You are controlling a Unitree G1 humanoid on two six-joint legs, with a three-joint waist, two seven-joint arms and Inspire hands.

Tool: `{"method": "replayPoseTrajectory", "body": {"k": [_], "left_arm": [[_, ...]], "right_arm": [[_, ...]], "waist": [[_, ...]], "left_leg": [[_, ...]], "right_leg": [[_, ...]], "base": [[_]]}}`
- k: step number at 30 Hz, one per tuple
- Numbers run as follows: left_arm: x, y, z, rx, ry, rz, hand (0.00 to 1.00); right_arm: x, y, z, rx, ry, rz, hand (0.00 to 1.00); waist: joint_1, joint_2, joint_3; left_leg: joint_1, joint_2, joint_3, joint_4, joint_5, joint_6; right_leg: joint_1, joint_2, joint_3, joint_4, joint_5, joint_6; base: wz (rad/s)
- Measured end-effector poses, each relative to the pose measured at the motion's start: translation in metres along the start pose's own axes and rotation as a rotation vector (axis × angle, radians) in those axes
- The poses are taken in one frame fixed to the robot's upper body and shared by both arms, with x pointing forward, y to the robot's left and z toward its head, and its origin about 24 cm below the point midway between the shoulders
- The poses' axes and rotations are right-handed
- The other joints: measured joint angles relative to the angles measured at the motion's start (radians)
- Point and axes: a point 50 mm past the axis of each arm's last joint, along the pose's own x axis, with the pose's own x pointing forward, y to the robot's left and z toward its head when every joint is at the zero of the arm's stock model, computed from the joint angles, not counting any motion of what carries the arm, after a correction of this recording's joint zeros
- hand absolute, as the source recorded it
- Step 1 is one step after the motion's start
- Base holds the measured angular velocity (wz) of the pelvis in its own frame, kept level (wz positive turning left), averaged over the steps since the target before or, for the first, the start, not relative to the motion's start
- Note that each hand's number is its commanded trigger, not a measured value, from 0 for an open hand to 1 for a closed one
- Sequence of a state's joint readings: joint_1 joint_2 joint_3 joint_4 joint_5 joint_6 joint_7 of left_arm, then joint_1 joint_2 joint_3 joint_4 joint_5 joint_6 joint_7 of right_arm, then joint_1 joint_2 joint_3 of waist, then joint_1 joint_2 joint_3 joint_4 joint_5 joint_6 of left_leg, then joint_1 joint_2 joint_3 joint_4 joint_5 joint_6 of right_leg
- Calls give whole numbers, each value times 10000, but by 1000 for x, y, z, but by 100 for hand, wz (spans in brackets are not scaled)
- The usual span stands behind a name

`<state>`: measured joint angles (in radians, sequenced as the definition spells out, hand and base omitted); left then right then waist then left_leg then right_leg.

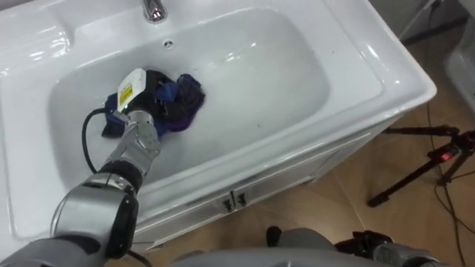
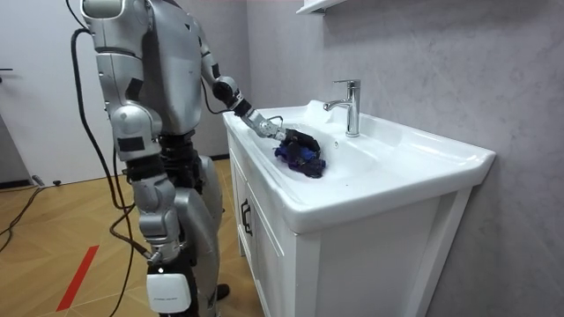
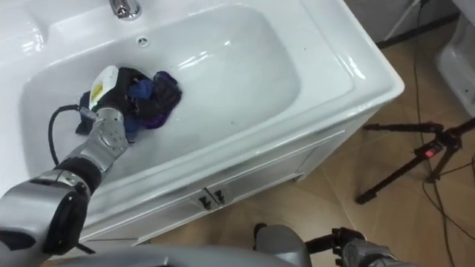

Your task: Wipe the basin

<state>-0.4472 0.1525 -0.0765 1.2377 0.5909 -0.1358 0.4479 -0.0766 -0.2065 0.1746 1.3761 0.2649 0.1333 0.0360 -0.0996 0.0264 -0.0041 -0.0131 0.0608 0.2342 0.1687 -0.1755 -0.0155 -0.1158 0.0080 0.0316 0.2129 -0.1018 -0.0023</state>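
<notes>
Cloth (image 1: 182, 104) is dark purple-blue and crumpled into a lump. It lies on the basin (image 1: 260, 74) floor, left of centre in the frame, below the tap (image 1: 154, 9). Its long axis runs roughly left-right and the loose end points right. Left hand (image 1: 145, 89) has its fingers curled into the cloth. The yellow sticker on the hand is too small to read. Right hand (image 2: 172, 292) hangs at the robot's side; grip can't be told.

I count one white ceramic basin (image 1: 260, 81). At its back rim stands one chrome tap (image 1: 154, 9), with one small round overflow hole (image 1: 168, 44) just below. Inside it lie one crumpled dark purple cloth (image 1: 185, 100) and one left hand (image 1: 148, 89). Below the basin are two small metal door knobs (image 1: 240, 198), and beside it one black tripod (image 1: 430, 159).
</notes>
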Motion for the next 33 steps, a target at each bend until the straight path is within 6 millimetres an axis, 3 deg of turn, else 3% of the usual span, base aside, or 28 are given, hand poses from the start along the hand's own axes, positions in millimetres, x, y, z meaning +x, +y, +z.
{"method": "replayPoseTrajectory", "body": {"k": [4, 8, 16, 26, 33], "left_arm": [[-10, 0, -26, 462, 376, 235, 100], [-24, -5, -47, 966, 570, 285, 100], [-32, -7, -54, 1185, 536, 391, 100], [-50, -14, -69, 1491, 620, 359, 100], [-54, -16, -76, 1632, 917, 328, 100]], "right_arm": [[0, -9, -9, 9, 178, -250, 0], [-1, -14, -11, 664, 182, -348, 0], [-2, -19, -16, 908, 657, -598, 0], [-4, -31, -42, 1198, 1273, -1103, 0], [-4, -33, -43, 974, 1299, -1161, 0]], "waist": [[282, 142, -161], [311, 268, -217], [206, 307, -193], [40, 474, -143], [-44, 463, -138]], "left_leg": [[296, -5, -256, -59, 17, -27], [711, -4, -404, -76, 23, -35], [927, 9, -621, -110, 24, -37], [1509, -7, -846, -253, 23, -38], [1786, 0, -877, -263, 23, -38]], "right_leg": [[365, -2, -134, -64, -140, -73], [779, 2, -177, -93, -266, -122], [1084, 5, -358, -127, -339, -163], [1722, 3, -494, -261, -526, -200], [1911, 16, -471, -227, -646, -251]], "base": [[6], [0], [6], [4], [-1]]}}
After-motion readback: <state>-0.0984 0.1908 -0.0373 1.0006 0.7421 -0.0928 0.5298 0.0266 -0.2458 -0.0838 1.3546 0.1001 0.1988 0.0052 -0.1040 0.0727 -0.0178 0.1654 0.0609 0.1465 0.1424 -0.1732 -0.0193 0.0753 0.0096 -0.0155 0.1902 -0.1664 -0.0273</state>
